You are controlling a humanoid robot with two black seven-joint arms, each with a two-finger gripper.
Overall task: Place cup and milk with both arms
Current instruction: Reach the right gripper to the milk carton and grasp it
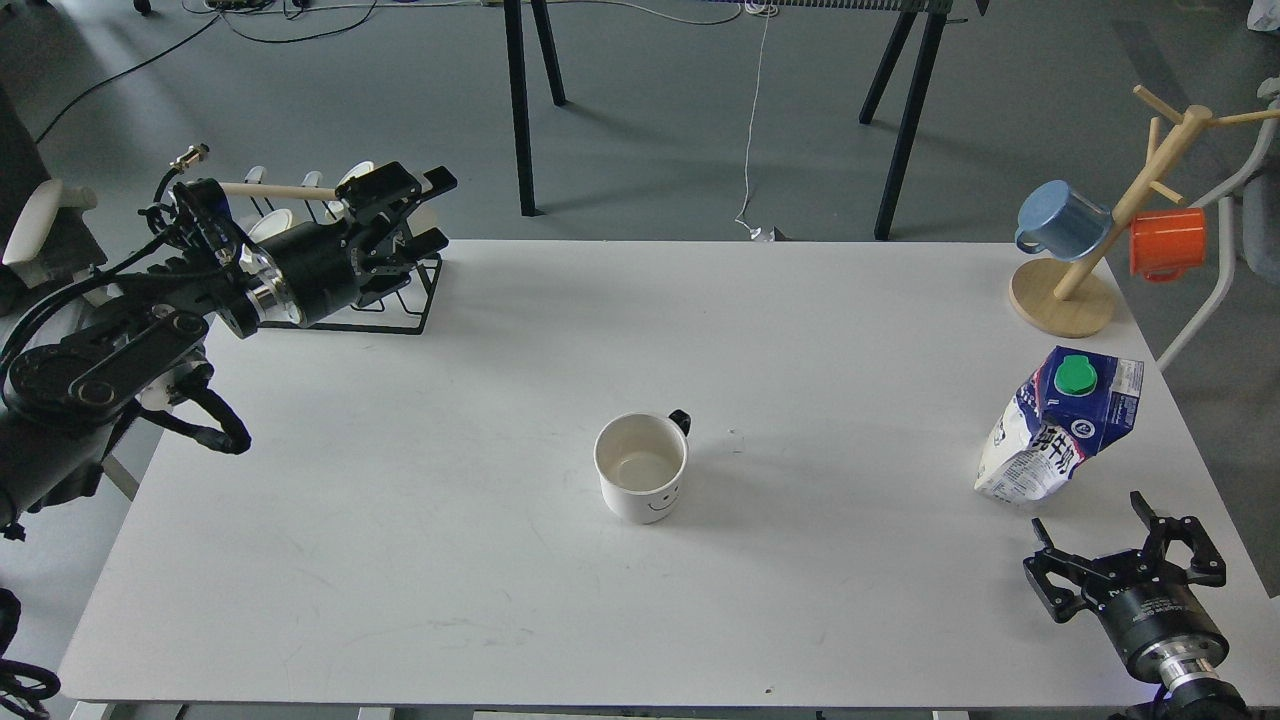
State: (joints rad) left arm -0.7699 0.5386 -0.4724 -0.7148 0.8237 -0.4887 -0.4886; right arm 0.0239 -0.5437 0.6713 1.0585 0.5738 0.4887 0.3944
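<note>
Both end effectors are released, holding nothing. The milk (1060, 427) stands just beyond the right end effector (1125, 555); the cup (642, 480) sits mid-counter (400, 560), well apart from the left end effector (425, 212).

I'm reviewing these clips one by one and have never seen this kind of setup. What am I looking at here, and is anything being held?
This single picture is taken from the robot's own head, looking down at a white table. The two black arms are the robot's: the left tool is raised over the far left corner, the right tool sits low at the near right. Both have their fingers spread and hold nothing. On the table, a white cup with a smiley face stands upright in the middle, and a milk carton with a green cap stands at the right, just beyond the right tool. At the back are a black wire rack and a wooden mug tree with a blue mug and an orange mug.
</note>
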